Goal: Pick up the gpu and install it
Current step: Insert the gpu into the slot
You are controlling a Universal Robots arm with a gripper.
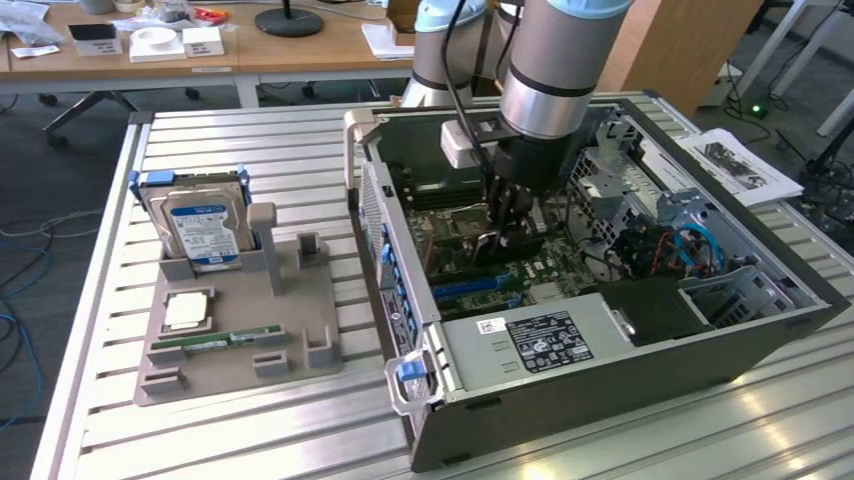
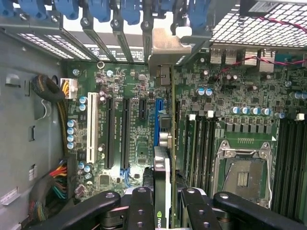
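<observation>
Alignment is judged to matter most here. The gpu (image 2: 162, 165) is held on edge between the closed fingers (image 2: 141, 211) of the gripper (image 2: 165, 211), inside the open computer case (image 1: 601, 370), at three o'clock from the grey tray (image 1: 240, 345) in the exterior view. The card's lower edge should be set parallel over the blue slot (image 2: 157, 120) and seated squarely, without tilt. Its long axis is seen to run along that slot, with the silver bracket (image 2: 165, 50) pointed towards the rear wall's blue latches (image 2: 129, 9), roughly nine o'clock in the exterior view.
</observation>
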